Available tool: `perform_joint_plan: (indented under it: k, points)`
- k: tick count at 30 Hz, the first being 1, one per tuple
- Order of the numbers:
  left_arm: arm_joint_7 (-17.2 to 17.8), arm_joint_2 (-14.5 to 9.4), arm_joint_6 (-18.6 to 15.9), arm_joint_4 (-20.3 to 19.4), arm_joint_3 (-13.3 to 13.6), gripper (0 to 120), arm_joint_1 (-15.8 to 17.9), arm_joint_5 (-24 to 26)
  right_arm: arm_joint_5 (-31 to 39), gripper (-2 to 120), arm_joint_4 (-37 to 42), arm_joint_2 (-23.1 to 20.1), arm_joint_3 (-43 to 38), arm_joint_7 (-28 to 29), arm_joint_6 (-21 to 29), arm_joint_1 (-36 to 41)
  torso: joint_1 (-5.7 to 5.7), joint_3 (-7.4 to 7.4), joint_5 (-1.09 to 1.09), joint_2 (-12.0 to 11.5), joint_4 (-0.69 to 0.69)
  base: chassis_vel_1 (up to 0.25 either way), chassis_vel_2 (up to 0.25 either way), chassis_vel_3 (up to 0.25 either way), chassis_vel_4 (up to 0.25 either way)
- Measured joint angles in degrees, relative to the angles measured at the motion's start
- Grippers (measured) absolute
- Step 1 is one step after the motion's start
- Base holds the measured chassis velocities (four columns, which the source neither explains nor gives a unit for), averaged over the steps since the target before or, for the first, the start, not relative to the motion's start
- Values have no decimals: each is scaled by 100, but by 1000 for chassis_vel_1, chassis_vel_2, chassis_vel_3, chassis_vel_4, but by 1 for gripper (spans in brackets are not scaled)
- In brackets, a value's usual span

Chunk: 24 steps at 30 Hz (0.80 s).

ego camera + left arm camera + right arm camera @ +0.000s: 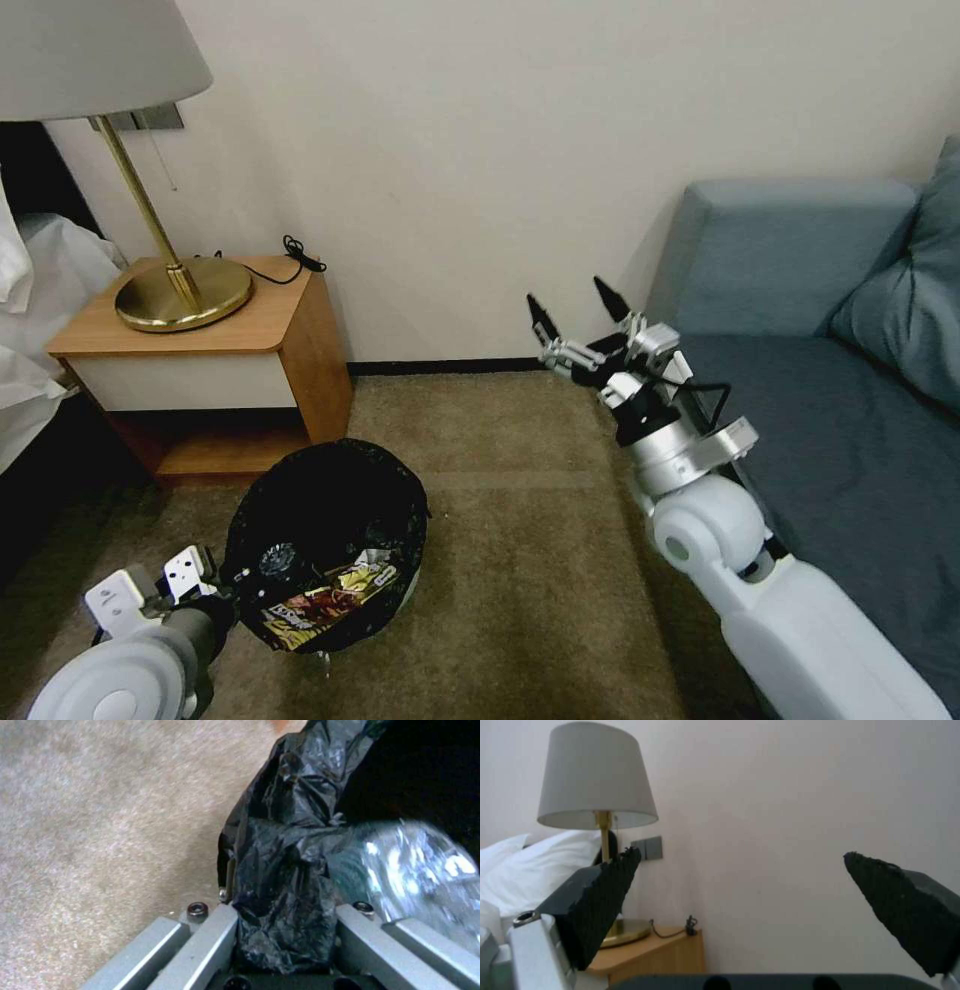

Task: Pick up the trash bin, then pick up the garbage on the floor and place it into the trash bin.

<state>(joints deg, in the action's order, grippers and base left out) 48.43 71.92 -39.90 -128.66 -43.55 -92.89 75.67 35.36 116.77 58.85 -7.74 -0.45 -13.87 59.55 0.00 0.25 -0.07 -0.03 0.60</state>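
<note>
Left end effector (pixel 282 930): nearest item, at the near-left rim of the trash bin (pixel 325 545); clenched on the rim with a fold of the black liner bag (pixel 290 870) pinched between its grey fingers (pixel 210 941).

Trash bin: small, round, liner folded over the rim, held just in front of the nightstand (pixel 215 350) and tilted toward the robot. Whether its base touches the carpet (pixel 520 560) cannot be told. Judged light and thin-walled; rim stiff enough for a one-sided pinch, but the load hangs off that point, so the bin will tend to swing and tip. The liner is slick and loose; a hold on film alone could slide, so the grip should take in the plastic rim beneath it.

Garbage (pixel 325 600): inside the trash bin, toward its near side. A gold-and-dark snack wrapper and a crumpled red-and-white piece, plus something clear and shiny, probably a bottle (pixel 415 870), lying just beside the gripped rim. All judged light; the wrappers crushable and slippery, the bottle smooth and prone to roll.

Right end effector (pixel 578 312): well to the right of the trash bin, raised beside the blue sofa (pixel 830 400), released, black fingertips (pixel 605 896) spread wide and carrying nothing.

Lamp (pixel 170 280): on the nightstand, behind the trash bin.
</note>
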Motion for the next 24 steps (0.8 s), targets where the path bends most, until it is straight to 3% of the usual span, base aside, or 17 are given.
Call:
perform_joint_plan:
  k: [10, 20, 24]
  points:
    - [-448, 10, 80, 651, 106, 0, 230, -267, -49, 100, -105, -74, -137, -133, -111, 128, 0, 0, 0, 0, 0, 0, 0, 0, 0]
    - [-469, 12, 55, 943, 102, 0, 304, -275, -109, 100, -270, -47, -16, -208, -169, 96, 0, 0, 1, 0, 0, 0, 0, 0, 0]
    - [-480, 20, 59, 1025, 94, 14, 312, -269, -137, 100, -316, -47, 35, -220, -200, 95, 0, 0, 3, 0, -1, 0, 0, 0, 0]
